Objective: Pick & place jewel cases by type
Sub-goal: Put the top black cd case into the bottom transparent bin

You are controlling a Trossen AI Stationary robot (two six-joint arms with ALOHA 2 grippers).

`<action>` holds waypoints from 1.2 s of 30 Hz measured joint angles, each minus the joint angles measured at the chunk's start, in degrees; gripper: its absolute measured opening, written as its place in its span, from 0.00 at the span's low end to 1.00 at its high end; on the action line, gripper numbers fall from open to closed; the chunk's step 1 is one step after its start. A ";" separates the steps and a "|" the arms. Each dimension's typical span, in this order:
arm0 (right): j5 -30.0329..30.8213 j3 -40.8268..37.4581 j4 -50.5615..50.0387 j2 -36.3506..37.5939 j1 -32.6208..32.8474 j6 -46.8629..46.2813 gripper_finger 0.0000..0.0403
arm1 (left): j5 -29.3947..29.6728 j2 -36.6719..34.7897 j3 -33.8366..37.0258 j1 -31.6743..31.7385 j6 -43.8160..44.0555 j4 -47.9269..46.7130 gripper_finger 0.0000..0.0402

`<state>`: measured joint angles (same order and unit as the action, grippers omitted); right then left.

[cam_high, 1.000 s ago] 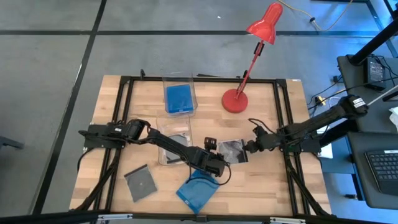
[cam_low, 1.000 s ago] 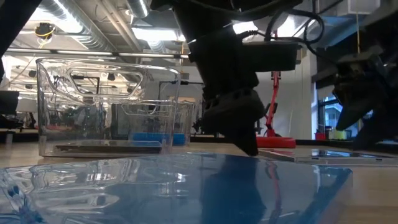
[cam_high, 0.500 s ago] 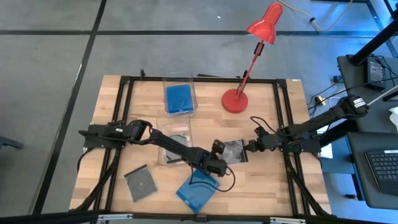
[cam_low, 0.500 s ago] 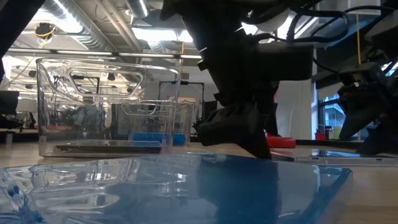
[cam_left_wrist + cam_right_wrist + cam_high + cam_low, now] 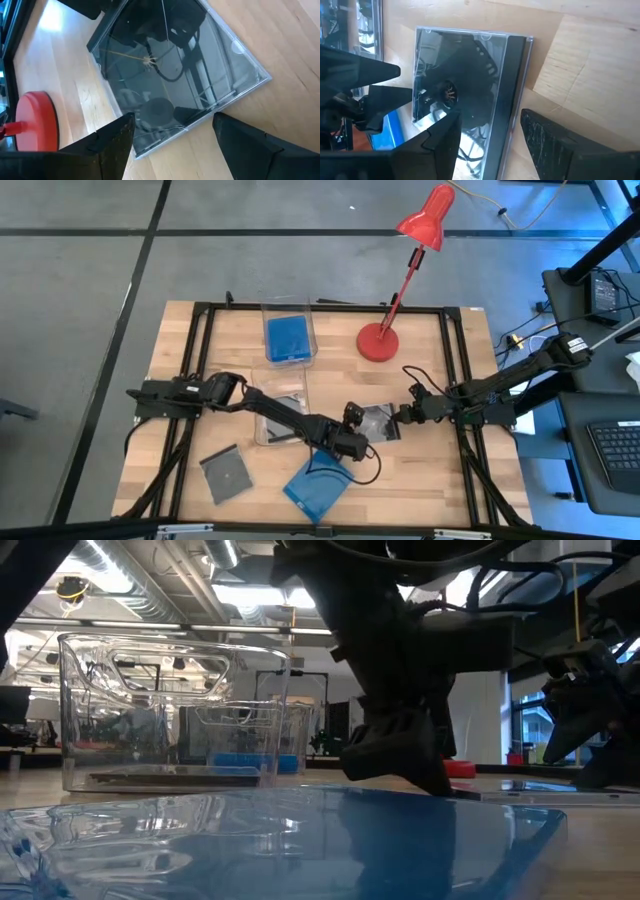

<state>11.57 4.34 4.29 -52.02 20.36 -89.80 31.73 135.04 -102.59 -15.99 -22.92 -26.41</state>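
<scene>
A clear jewel case (image 5: 377, 420) showing a dark inlay lies flat on the wooden table between both grippers. My left gripper (image 5: 360, 428) is open, low at the case's left corner (image 5: 185, 127), a finger on each side of it. My right gripper (image 5: 397, 420) is open at the case's right edge, its fingers astride the dark spine (image 5: 512, 90) and raised above it in the low view. A blue jewel case (image 5: 318, 485) lies near the front edge. Left of it lies a grey jewel case (image 5: 226, 473). My left gripper slants down from the table's left, its fingertips (image 5: 438, 785) at table height beside the clear case's left corner. A gap shows on each side of the corner in the wrist view, and I cannot tell whether a finger touches the case.
A clear bin (image 5: 266, 330) at the far middle holds a blue case. A second clear bin (image 5: 259, 420), just left of my left gripper, holds a dark case. A red desk lamp stands with its base (image 5: 378, 342) at the far right. A black frame borders the table.
My left gripper has gone toward the table's right edge, from over the blue case's far corner to the clear case's left corner. It has sunk a little and rolled about its own axis. The clear case has moved slightly to the right; the other cases have not moved.
</scene>
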 joint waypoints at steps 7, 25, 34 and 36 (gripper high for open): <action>-0.25 0.00 1.05 -0.67 0.00 -1.15 0.52 | -1.36 0.04 0.05 0.54 1.54 1.31 0.68; -7.49 -0.37 6.07 -1.35 0.03 6.89 0.53 | -3.40 -0.11 0.00 0.92 2.12 -0.40 0.68; -16.55 -0.03 5.84 -1.28 0.09 18.44 0.52 | -3.09 -0.11 -0.01 0.72 1.87 -0.92 0.68; -18.55 0.04 5.86 -1.42 0.09 20.82 0.52 | -3.09 -0.11 -0.02 0.72 2.35 -0.92 0.68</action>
<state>-6.98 4.38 10.16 -53.44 20.45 -68.98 28.64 134.93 -102.60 -15.27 -20.57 -27.33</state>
